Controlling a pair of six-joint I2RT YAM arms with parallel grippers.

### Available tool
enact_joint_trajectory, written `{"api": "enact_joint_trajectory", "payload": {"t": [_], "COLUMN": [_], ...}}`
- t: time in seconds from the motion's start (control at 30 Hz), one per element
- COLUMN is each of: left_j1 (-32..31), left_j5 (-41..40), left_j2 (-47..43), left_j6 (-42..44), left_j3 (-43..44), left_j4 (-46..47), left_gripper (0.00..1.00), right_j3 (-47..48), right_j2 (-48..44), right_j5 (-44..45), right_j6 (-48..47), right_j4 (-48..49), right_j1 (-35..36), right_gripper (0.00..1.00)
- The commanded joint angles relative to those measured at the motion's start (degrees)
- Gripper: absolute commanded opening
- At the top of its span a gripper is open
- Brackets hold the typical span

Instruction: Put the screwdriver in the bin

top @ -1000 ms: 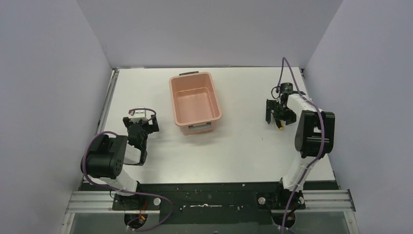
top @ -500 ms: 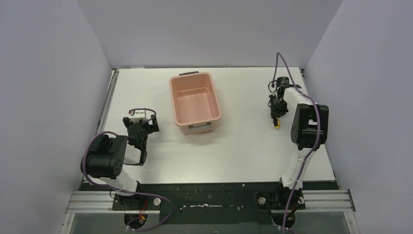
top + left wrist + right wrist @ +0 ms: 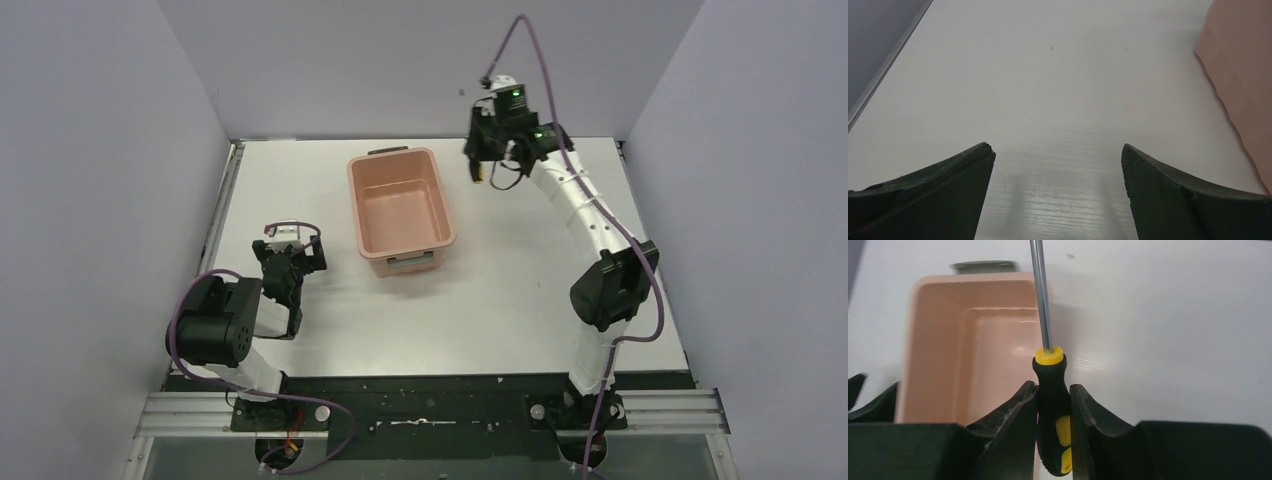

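Gripping: right gripper (image 3: 1053, 390) clamps slim black-and-yellow-handled screwdriver (image 3: 1049, 357)
Cut off: shaft tip, past frame top
Left gripper (image 3: 1058, 150): spread wide, holding nothing
Pink plastic bin (image 3: 935, 340): near end hidden

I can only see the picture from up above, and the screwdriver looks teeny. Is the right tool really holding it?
Observer: Yes. In the right wrist view the right tool is shut on the screwdriver, squeezing its black-and-yellow handle from both sides.
Operator: Which way does the metal part point?
Observer: Straight out past the fingertips. In that view the shaft crosses the rim of the pink bin.
Operator: What's the left tool doing?
Observer: In the left wrist view the left tool is open, with only the bare white table between its fingers.
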Motion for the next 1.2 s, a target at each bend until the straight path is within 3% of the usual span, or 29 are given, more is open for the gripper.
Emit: {"api": "enact_joint_trajectory", "payload": {"t": [0.0,0.27,0.53,0.63,0.8,1.17], "left_j1": [0.3,0.3,0.3,0.3,0.3,0.3], "left_j5": [0.7,0.8,0.7,0.7,0.8,0.7], "left_j2": [-0.4,-0.4,-0.4,-0.4,-0.4,-0.4], "left_j6": [0.6,0.6,0.6,0.6,0.6,0.6], "left_j3": [0.1,0.1,0.1,0.1,0.1,0.1], "left_j4": [1.4,1.4,1.4,1.4,1.4,1.4], "left_gripper": [0.97,0.97,0.97,0.97,0.97,0.97], "right_j3": [1.6,6.0,-3.3,-3.7,-3.2,4.6], "right_j2": [0.8,16.6,19.3,21.2,21.4,9.4], "right_j5": [-0.2,9.5,14.3,14.7,16.1,16.5], "right_j6": [5.0,5.8,7.4,7.3,7.6,2.9], "right_j4": [9.5,3.9,7.2,7.4,7.4,4.7], "right_j1": [14.5,23.8,25.4,25.4,25.3,26.1], "right_gripper": [0.00,0.00,0.00,0.14,0.54,0.62]}}
